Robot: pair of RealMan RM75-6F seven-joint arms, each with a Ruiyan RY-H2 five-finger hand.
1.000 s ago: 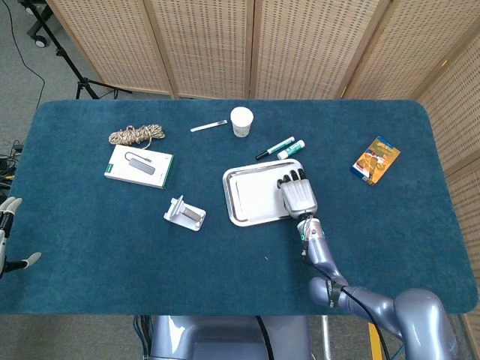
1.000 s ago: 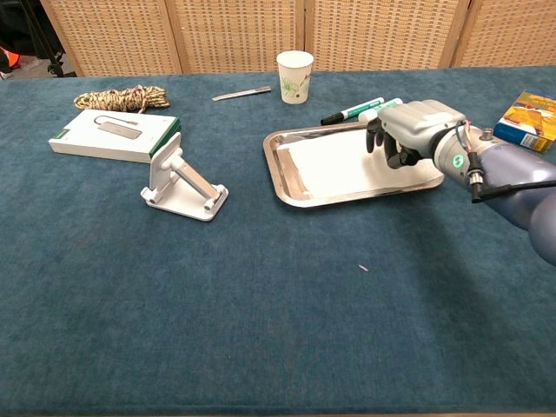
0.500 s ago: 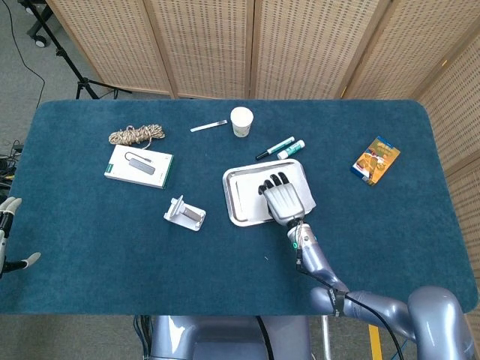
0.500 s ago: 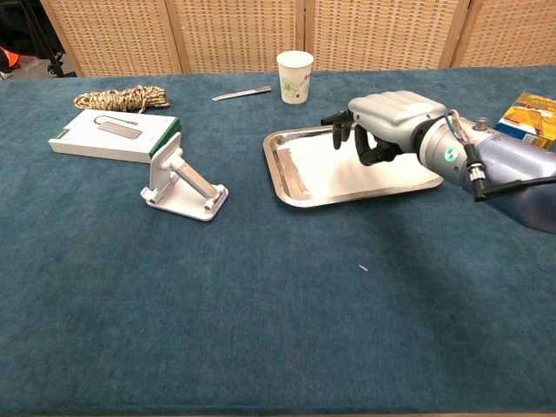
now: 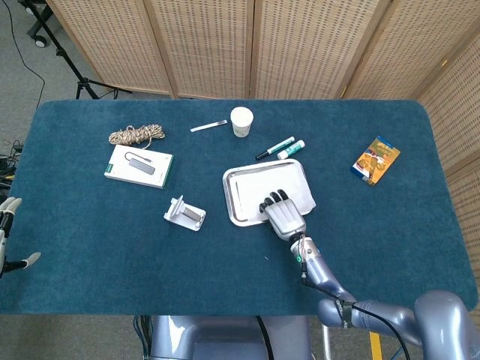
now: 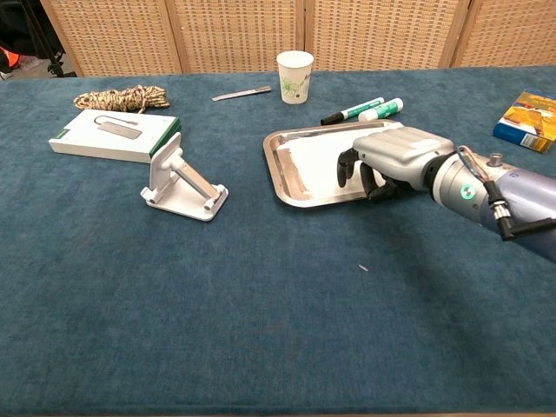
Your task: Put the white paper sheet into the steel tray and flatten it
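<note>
A deep teal-blue cloth (image 5: pixel 112 247) covers the table, and at frame centre a shiny silver steel tray (image 5: pixel 238 196) holds a white paper sheet (image 5: pixel 274 184), with the silver-grey right hand (image 5: pixel 283 216) showing black fingers (image 5: pixel 271 200). Toward the upper middle stand a white paper cup (image 5: pixel 241 121) bearing what seems a faint green print and two white markers with green and black parts (image 5: pixel 281 148). At upper left lie a tan speckled rope (image 5: pixel 136 135) and a white box edged in green (image 5: pixel 139 166), at right an orange and blue packet (image 5: pixel 375 159), and behind runs a beige woven screen (image 5: pixel 247 45).

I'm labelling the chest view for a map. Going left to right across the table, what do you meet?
Rope → white box → white stand → paper cup → right hand → orange carton.
</note>
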